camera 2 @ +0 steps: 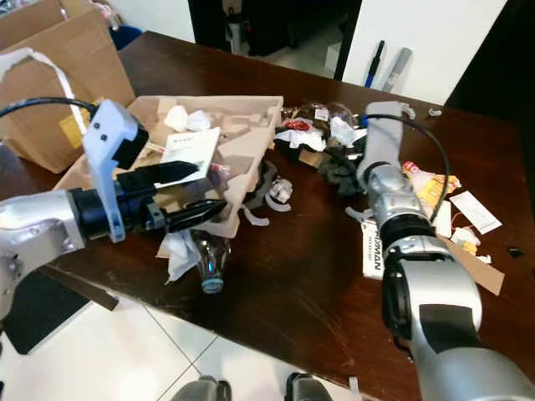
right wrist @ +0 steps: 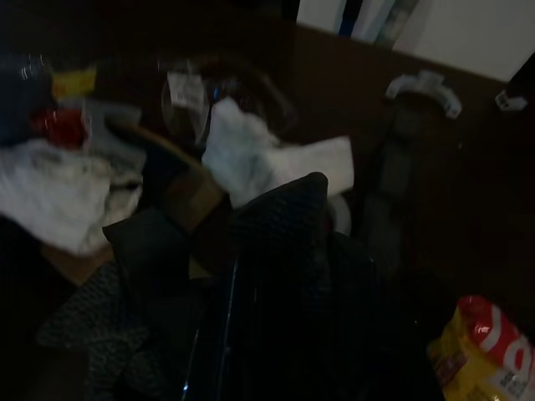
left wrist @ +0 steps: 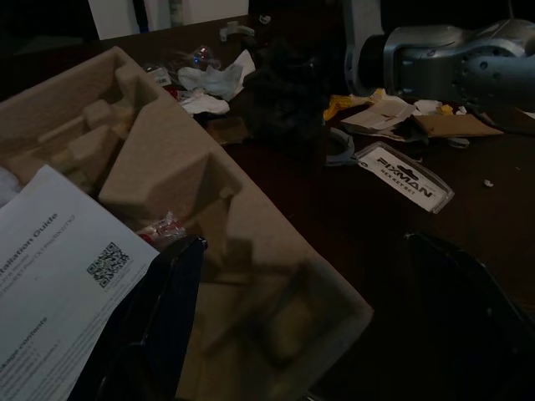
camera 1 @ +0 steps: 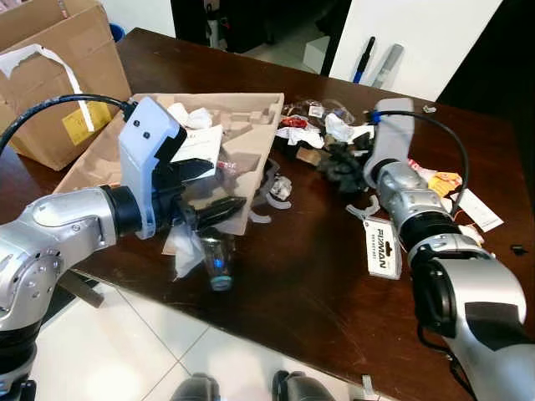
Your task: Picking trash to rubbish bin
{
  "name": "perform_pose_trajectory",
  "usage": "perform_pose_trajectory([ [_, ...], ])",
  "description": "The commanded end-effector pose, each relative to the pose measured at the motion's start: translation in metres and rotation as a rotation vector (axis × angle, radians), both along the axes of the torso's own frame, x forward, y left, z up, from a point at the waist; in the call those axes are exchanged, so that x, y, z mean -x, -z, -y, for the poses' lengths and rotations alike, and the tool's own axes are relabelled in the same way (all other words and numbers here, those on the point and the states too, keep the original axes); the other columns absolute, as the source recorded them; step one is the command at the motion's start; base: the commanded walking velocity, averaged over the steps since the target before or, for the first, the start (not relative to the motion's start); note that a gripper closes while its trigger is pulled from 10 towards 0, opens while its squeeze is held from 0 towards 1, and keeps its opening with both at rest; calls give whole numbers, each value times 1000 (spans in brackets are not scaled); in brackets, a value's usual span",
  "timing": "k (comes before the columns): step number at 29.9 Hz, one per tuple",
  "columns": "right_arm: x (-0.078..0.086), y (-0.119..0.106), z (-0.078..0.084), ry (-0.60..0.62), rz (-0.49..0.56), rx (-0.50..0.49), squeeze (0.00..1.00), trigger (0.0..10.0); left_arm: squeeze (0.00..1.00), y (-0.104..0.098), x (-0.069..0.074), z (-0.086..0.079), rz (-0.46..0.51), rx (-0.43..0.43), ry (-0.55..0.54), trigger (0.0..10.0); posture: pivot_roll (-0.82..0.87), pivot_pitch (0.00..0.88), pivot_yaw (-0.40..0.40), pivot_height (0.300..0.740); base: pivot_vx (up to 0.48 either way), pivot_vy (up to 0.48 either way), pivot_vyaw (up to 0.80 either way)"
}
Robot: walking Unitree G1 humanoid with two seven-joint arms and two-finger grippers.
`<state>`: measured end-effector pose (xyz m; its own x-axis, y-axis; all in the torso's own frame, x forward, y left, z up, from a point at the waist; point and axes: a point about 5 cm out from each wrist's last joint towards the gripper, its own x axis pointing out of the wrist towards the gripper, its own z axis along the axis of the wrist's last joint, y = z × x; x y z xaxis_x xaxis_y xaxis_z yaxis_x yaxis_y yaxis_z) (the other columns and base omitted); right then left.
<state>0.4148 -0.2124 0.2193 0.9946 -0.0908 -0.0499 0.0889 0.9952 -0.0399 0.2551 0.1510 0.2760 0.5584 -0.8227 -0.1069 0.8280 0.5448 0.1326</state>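
Note:
My left gripper (camera 1: 226,185) is open over the near edge of a moulded cardboard tray (camera 1: 251,125), with nothing between its fingers. Just below it a clear plastic bottle (camera 1: 216,259) lies on its side at the table's front edge, beside crumpled white paper (camera 2: 175,246). A white leaflet (left wrist: 58,276) lies in the tray next to the left gripper. My right gripper (camera 1: 366,149) is raised beside a heap of trash (camera 1: 309,134) at mid-table and holds a black crumpled piece (right wrist: 276,225). White tissue (right wrist: 267,163) lies just beyond that piece.
A brown cardboard box (camera 1: 50,75) stands at the far left. A "FIXMAN" tag (camera 1: 383,248), a yellow-red wrapper (right wrist: 493,342) and paper scraps (camera 1: 476,209) lie on the dark wooden table (camera 1: 318,284) to the right. White tiled floor lies below the table's front edge.

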Motion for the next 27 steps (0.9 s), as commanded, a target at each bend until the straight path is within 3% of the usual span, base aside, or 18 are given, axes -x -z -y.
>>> perform_pose_trajectory([
  [1, 0, -7, 7, 13, 42, -32, 0, 0, 0, -3, 1, 2, 19, 9, 13, 10000, 121, 185, -15, 740, 0, 0, 0],
  [8, 4, -18, 23, 29, 126, -54, 0, 0, 0, -8, -1, 5, 45, 24, 30, 10000, 113, 164, -3, 740, 0, 0, 0],
  [10, 8, -32, 37, 54, 237, -148, 0, 0, 0, -11, -5, 7, 67, 47, 32, 10000, 105, 154, 3, 740, 0, 0, 0],
  [11, 8, -32, 37, 54, 237, -148, 0, 0, 0, -11, -5, 7, 67, 47, 32, 10000, 105, 154, 3, 740, 0, 0, 0],
  [12, 15, -46, 54, 90, 363, -282, 0, 0, 0, -15, -8, 10, 88, 71, 34, 10000, 102, 150, 6, 740, 0, 0, 0],
  [16, 21, -53, 68, 126, 444, -393, 0, 0, 0, -17, -11, 14, 104, 95, 32, 10000, 99, 141, 9, 740, 0, 0, 0],
  [17, 26, -52, 79, 144, 477, -463, 0, 10000, 0, -17, -17, 18, 114, 116, 12, 10000, 92, 134, 12, 740, 0, 0, 0],
  [20, 33, -49, 93, 156, 514, -540, 0, 10000, 0, -16, -26, 25, 133, 144, -30, 10000, 86, 126, 18, 740, 0, 0, 0],
  [26, 36, -42, 89, 96, 495, -537, 0, 10000, 0, -16, -32, 32, 151, 209, -72, 10000, 78, 119, 22, 740, 0, 0, -328],
  [27, 38, -39, 84, 34, 517, -564, 0, 10000, 0, -17, -36, 33, 164, 231, -98, 10000, 74, 112, 25, 740, 0, 0, -800],
])
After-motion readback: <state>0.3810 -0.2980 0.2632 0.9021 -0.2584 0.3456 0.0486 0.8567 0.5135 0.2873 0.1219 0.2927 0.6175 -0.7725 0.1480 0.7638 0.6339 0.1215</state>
